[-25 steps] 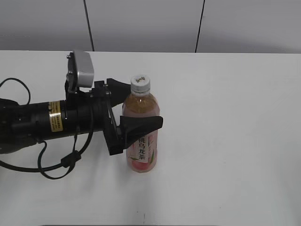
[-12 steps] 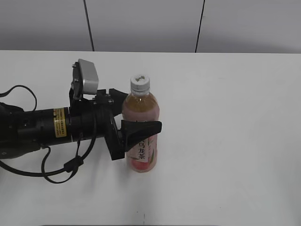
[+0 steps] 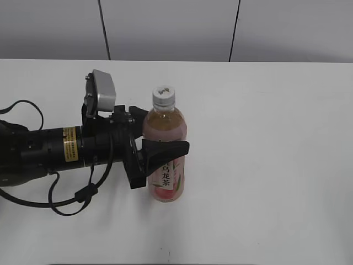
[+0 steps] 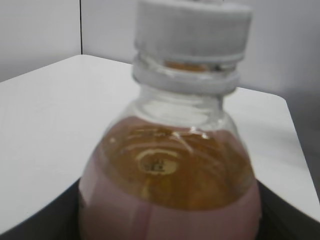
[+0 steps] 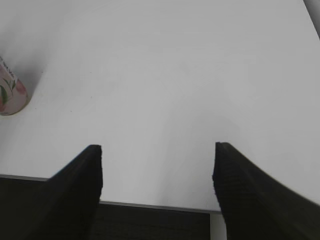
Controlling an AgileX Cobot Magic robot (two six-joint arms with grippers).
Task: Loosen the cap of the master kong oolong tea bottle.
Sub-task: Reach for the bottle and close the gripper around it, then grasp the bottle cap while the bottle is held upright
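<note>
The white worktop (image 3: 265, 165) carries one bottle and one arm in the exterior view. The left arm (image 3: 49, 152) lies nearly level, low over the worktop, reaching in from the left of the bottle with a grey camera box (image 3: 102, 91) standing on its wrist. The left gripper (image 3: 160, 135) has its black jaws set round the middle of the master kong oolong tea bottle (image 3: 165, 160), one finger (image 3: 168, 150) crossing the front just above the pink label and the other behind the shoulder; the jaws are closed against the bottle's sides and grip it. The bottle stands upright, amber tea filling it up to the shoulder. In the left wrist view the bottle (image 4: 170, 180) fills the picture, dark finger edges showing at both lower corners beside it.

The right gripper (image 5: 157, 175) shows only in its own wrist view: two black jaws spread wide apart, holding nothing, over bare worktop to the right of the bottle, whose base (image 5: 11, 92) sits at the left edge.

One white cap (image 3: 164, 95) sits on the bottle's neck, above the left jaws and untouched by them.
</note>
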